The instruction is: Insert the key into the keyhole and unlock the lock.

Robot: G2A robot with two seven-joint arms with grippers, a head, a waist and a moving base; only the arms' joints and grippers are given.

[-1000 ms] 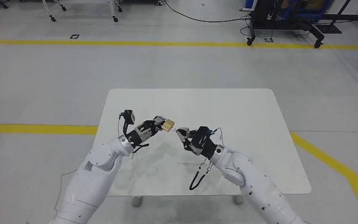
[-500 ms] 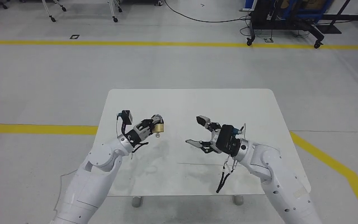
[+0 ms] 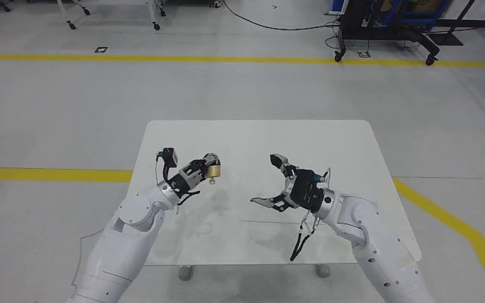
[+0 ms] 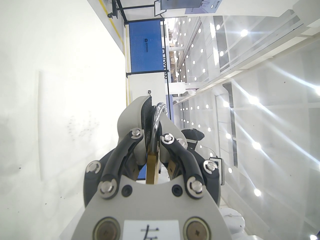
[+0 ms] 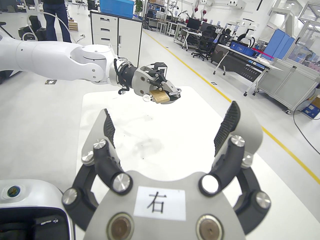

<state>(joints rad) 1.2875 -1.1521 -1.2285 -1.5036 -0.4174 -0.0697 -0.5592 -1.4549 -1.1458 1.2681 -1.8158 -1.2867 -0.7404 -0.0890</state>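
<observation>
**Brass padlock in one pincer, the other one empty: grip thoughts**

The left pincer (image 5: 175, 95) is clamped on the lock (image 5: 160, 97) and holds it in the air above the tabletop (image 3: 341, 151). In the left wrist view the steel shackle (image 4: 160, 111) sits between the ribbed pads (image 4: 147, 112), and the brass body (image 4: 152, 168) points back toward the palm. The right pincer (image 5: 170, 116) is spread wide with nothing in it, and hangs over the tabletop well apart from the lock.

A small silver knob (image 5: 147, 97) pokes out of the lock's end. My guess is that it's the key's head, already in the keyhole, but it's too small to be sure.

As for handling, I'd say the lock is dense, rigid and smooth-sided, so it won't crush, but it could swivel in the pads once someone twists the key. The key itself is probably light, thin and stiff. I'd pinch it flat across the head, close to the lock body, and turn gently so the brass doesn't rotate out of the other grip.
</observation>
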